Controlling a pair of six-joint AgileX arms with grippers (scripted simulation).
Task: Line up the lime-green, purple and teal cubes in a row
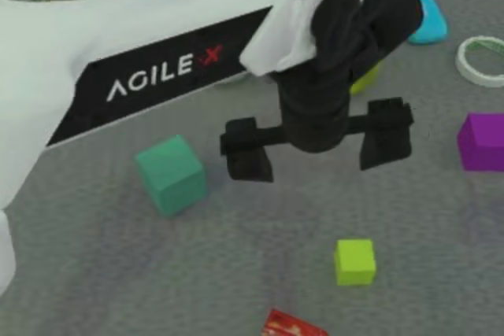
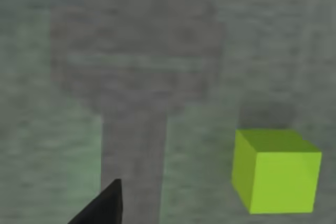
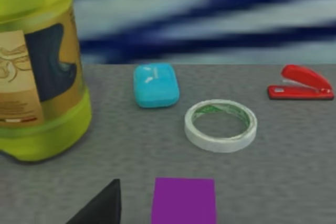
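Left gripper (image 1: 315,151) above tabletop centre, fingers spread wide, holding nothing. Teal cube (image 1: 172,175) left; lime-green cube (image 1: 354,262) nearer front edge; purple cube (image 1: 482,141) at right edge.

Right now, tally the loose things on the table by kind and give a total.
Cubes: 3, teal, lime-green, purple
Bottles: 1, yellow
Light-blue bars: 1
Tape rolls: 1
Staplers: 1, red
Red packet at the near edge: 1, cut off, kind unclear
White object behind the arm: 1, mostly hidden, kind unclear
Total: 9
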